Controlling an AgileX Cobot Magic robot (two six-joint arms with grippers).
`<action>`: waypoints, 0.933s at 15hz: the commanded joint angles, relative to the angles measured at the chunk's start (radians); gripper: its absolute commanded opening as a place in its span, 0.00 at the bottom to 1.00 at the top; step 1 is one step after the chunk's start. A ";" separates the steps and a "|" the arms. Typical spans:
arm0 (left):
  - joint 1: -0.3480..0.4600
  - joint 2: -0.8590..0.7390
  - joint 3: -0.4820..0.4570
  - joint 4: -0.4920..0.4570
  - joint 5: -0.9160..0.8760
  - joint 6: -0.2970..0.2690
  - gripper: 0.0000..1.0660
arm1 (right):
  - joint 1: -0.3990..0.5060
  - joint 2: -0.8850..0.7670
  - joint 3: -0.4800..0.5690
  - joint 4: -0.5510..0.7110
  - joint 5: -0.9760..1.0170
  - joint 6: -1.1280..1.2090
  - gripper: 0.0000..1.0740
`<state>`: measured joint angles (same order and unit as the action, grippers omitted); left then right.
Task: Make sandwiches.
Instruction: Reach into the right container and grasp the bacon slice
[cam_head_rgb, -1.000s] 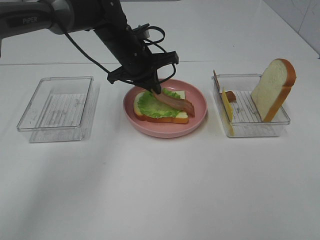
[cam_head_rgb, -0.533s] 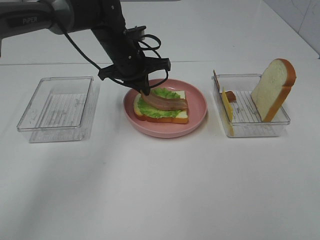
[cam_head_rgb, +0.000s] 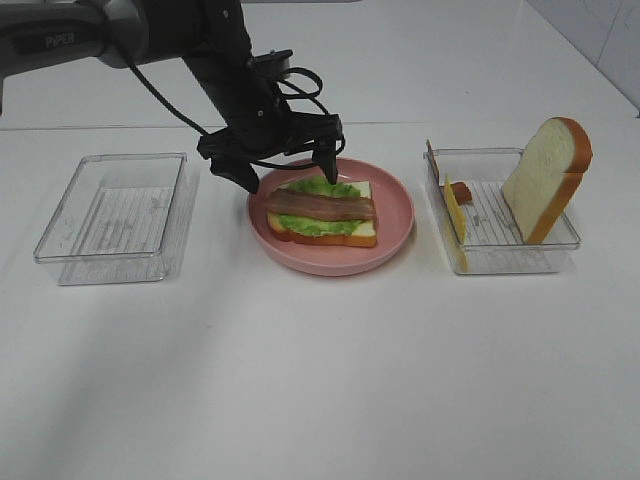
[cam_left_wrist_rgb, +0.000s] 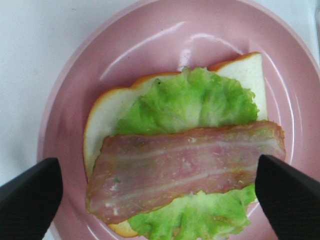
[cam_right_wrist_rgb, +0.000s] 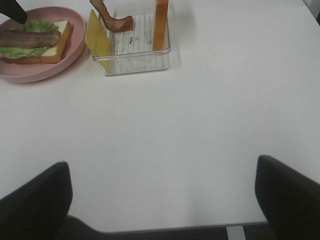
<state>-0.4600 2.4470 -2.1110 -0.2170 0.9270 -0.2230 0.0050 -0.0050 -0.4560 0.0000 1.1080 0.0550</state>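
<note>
Bottom bread slice (cam_left_wrist_rgb: 107, 107), lettuce (cam_left_wrist_rgb: 195, 100) and bacon strip (cam_left_wrist_rgb: 185, 170) are stacked; cheese slice (cam_head_rgb: 455, 215) and top bread slice (cam_head_rgb: 545, 178) are not yet added. The left hand (cam_head_rgb: 288, 177) hangs wide open, empty.

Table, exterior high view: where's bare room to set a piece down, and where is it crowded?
The left tray holds nothing. The table is bare in front of the plate and both trays. Crowded: the plate, under the open left pincer, and the right tray with cheese and upright bread slice.
</note>
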 joint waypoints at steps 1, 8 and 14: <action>-0.002 -0.007 -0.020 -0.006 0.016 -0.008 0.94 | -0.004 -0.029 0.002 0.000 -0.004 -0.002 0.90; -0.002 -0.007 -0.295 0.053 0.358 0.065 0.94 | -0.004 -0.029 0.002 0.000 -0.004 -0.002 0.90; 0.020 -0.183 -0.265 0.113 0.386 0.085 0.94 | -0.004 -0.029 0.002 0.000 -0.004 -0.002 0.90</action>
<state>-0.4440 2.2780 -2.3780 -0.1120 1.2100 -0.1430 0.0050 -0.0050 -0.4560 0.0000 1.1080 0.0550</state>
